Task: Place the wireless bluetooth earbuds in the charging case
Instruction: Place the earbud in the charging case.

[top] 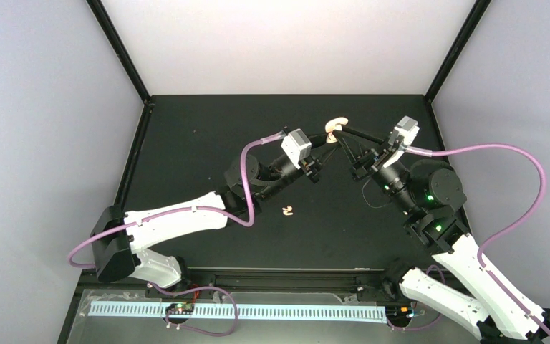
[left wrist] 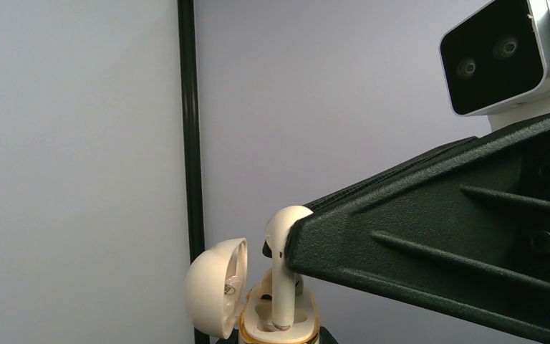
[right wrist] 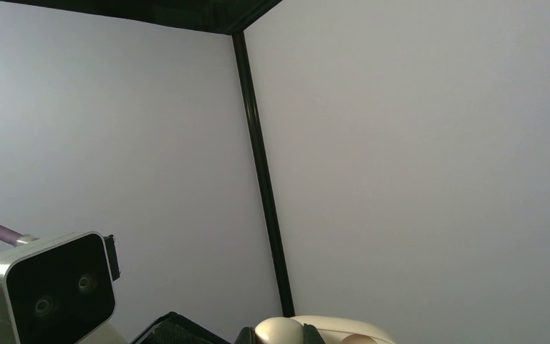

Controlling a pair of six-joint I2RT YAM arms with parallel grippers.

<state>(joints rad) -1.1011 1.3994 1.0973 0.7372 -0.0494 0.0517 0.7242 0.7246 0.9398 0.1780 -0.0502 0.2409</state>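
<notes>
Both arms meet above the table (top: 208, 143). The left gripper (top: 327, 140) is clamped on the open charging case (left wrist: 215, 294), lid swung aside. The right gripper (top: 339, 135) pinches an earbud (left wrist: 281, 287), stem down in a socket (head well above the rim). A spare earbud lies on the table, well apart.

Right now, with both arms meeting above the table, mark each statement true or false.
1. The charging case has its lid shut. False: the lid stands open.
2. The right gripper pinches an earbud, its stem down in the case. True.
3. The left gripper holds that earbud. False: it holds the case.
4. A second earbud lies loose on the table. True.
</notes>
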